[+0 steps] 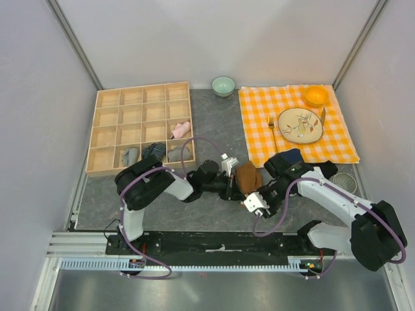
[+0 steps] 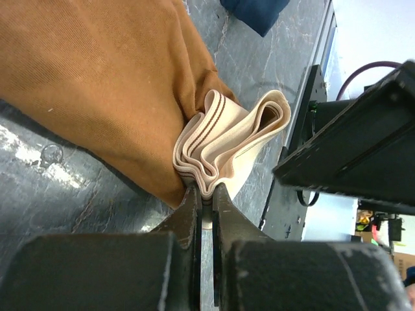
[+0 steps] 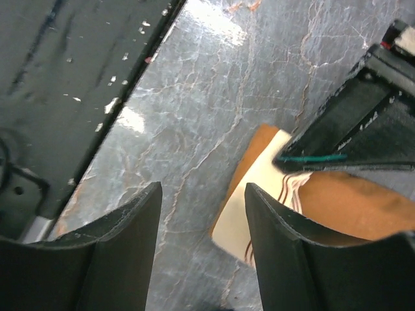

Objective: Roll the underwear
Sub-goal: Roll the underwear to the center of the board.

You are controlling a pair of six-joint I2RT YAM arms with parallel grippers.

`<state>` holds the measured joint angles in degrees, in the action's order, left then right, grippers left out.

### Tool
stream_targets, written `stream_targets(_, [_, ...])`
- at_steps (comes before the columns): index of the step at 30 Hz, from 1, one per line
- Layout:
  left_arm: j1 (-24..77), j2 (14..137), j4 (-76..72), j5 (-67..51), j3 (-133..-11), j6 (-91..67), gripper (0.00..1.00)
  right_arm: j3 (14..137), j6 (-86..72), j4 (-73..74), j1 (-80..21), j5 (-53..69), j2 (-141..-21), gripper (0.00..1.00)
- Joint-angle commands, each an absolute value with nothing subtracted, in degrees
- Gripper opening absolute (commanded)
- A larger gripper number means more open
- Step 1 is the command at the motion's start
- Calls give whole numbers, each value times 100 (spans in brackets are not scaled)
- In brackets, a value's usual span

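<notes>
The rust-brown underwear point(image 1: 248, 176) lies on the grey tabletop between the two arms. In the left wrist view its brown cloth point(image 2: 97, 78) fills the upper left, and its tan striped band point(image 2: 224, 139) is bunched in folds. My left gripper point(image 2: 205, 192) is shut on the edge of that band. My right gripper point(image 3: 202, 194) hangs open just above the table. Its right finger point(image 3: 279, 246) is beside the band's cream edge point(image 3: 256, 207), and nothing is between the fingers. From above, the right gripper point(image 1: 254, 194) sits just below the garment.
A wooden compartment box point(image 1: 100, 172) at the left holds a pink roll point(image 1: 181, 129) and a striped sock bundle point(image 1: 154, 151). A green bowl point(image 1: 224, 85) stands at the back. The checked cloth point(image 1: 256, 123) carries a plate point(image 1: 300, 125), fork and orange bowl point(image 1: 316, 95). Navy cloth point(image 1: 290, 157) lies near the right arm.
</notes>
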<state>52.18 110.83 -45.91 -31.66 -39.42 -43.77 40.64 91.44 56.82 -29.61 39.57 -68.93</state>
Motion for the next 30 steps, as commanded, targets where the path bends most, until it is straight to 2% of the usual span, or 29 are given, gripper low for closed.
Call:
stream_targets(1, [5159, 11285, -3613, -3120, -4227, -4632, 2, 3727, 8736, 4281, -3225, 3411, -6706, 62])
stream_targets(9, [5098, 11408, -3331, -3094, -4447, -4658, 6, 3306, 8631, 3692, -3243, 2796, -6758, 63])
stream_targets(14, [5036, 11233, -3541, -2927, -4325, -4825, 18, 3006, 8842, 3656, -3261, 2304, -7057, 58])
stream_targets(16, [4992, 11058, -3936, -2743, -4167, -4904, 21, 2971, 8790, 3665, -3261, 2224, -7224, 52])
stream_targets(20, [4983, 10250, -4718, -2163, -3359, -4729, 32, 3120, 8596, 3875, -3261, 2214, -7532, 46])
stream_targets(24, [5079, 9048, -5412, -1566, -2463, -3887, 40, 3505, 8245, 4183, -3261, 2460, -7944, 37])
stream_targets(26, [5246, 8668, -6281, -1372, -1717, -3053, 43, 3673, 8087, 4445, -3217, 2618, -8120, 34])
stream_targets(28, [5694, 8151, -6983, -1109, -1068, -1985, 46, 3954, 7937, 4657, -3147, 2943, -8375, 30])
stream_targets(30, [6149, 7911, -7075, -906, -827, -1383, 47, 4304, 7954, 5166, -3077, 3233, -8682, 26])
